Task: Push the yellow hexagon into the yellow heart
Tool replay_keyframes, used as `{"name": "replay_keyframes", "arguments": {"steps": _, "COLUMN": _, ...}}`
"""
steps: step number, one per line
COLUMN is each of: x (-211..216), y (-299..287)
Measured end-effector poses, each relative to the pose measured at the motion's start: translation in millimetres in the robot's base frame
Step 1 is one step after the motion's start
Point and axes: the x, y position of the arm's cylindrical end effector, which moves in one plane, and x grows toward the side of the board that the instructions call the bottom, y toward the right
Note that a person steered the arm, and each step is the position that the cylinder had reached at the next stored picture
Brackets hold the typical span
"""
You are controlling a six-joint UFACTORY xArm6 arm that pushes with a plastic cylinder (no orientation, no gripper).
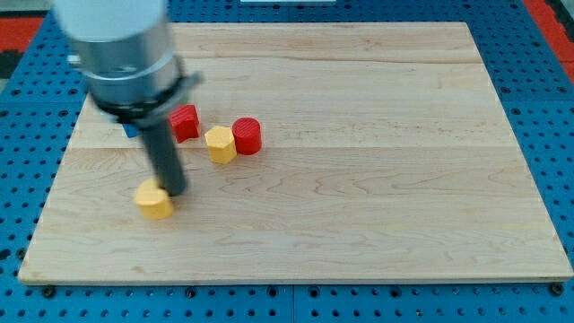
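The yellow hexagon (221,144) sits left of the board's middle, touching a red cylinder (247,135) on its right. The yellow heart (154,200) lies lower left of the hexagon, apart from it. My tip (176,191) stands just at the heart's upper right edge, touching or nearly touching it, and well below-left of the hexagon. The rod rises to the arm's grey body at the view's top left.
A red block (185,122) of unclear shape sits up-left of the hexagon. A blue block (131,129) is mostly hidden behind the arm. The wooden board (377,179) lies on a blue pegboard.
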Motion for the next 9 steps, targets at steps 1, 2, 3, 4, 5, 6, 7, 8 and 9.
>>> {"name": "replay_keyframes", "arguments": {"steps": 1, "x": 4, "y": -17}}
{"name": "replay_keyframes", "arguments": {"steps": 2, "x": 3, "y": 11}}
{"name": "replay_keyframes", "arguments": {"steps": 3, "x": -3, "y": 107}}
{"name": "replay_keyframes", "arguments": {"steps": 4, "x": -31, "y": 150}}
{"name": "replay_keyframes", "arguments": {"steps": 5, "x": -84, "y": 127}}
{"name": "replay_keyframes", "arguments": {"steps": 6, "x": -99, "y": 100}}
{"name": "replay_keyframes", "arguments": {"steps": 7, "x": -62, "y": 90}}
{"name": "replay_keyframes", "arguments": {"steps": 8, "x": -30, "y": 86}}
{"name": "replay_keyframes", "arguments": {"steps": 9, "x": -13, "y": 70}}
